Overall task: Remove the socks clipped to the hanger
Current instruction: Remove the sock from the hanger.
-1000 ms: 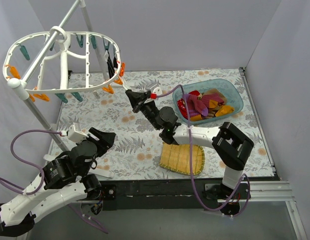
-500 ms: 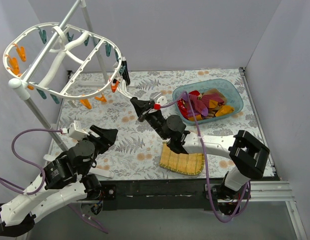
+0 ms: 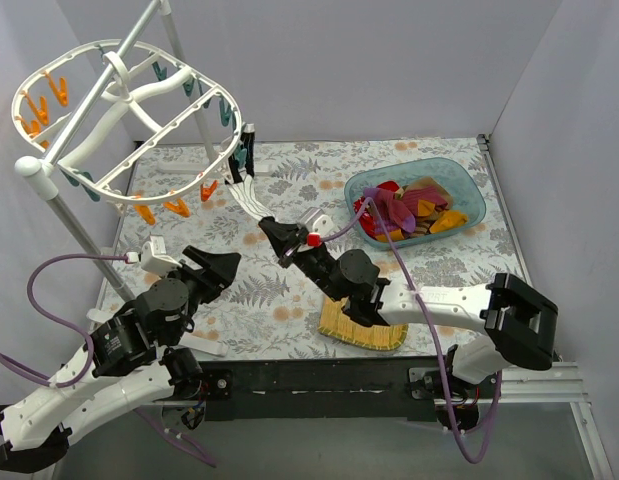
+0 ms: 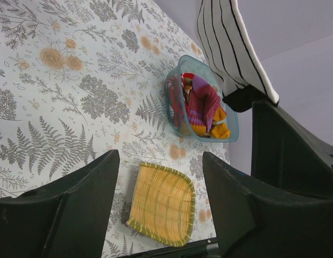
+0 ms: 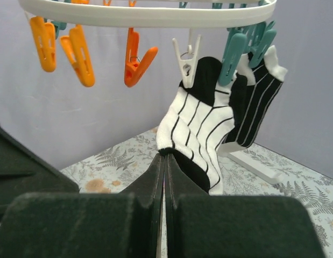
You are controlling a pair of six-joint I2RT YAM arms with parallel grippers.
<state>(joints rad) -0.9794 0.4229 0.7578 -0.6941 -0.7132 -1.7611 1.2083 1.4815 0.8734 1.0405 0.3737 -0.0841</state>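
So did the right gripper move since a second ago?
Yes. The right gripper has slid back toward the robot's side, judged against the blue tub, which stayed put. It is shut on the striped sock.

**TABLETOP LAYOUT**

The stand (image 3: 74, 225) stood along the left side of the tabletop (image 3: 459, 290) and carried the hanger (image 3: 139, 95) above the far-left corner. The clipped socks (image 5: 196, 129) hung from the hanger's right edge, over the far middle. The right claw (image 3: 272, 230) sat just below and in front of them, touching the lower end of the nearer one. The bin (image 3: 477, 205) lay at the far right, with loose socks (image 3: 404, 208) inside it. The tray (image 3: 354, 328) lay at the near middle, partly under the right arm. The left claw (image 3: 217, 266) hovered near-left, well apart from the hanger.
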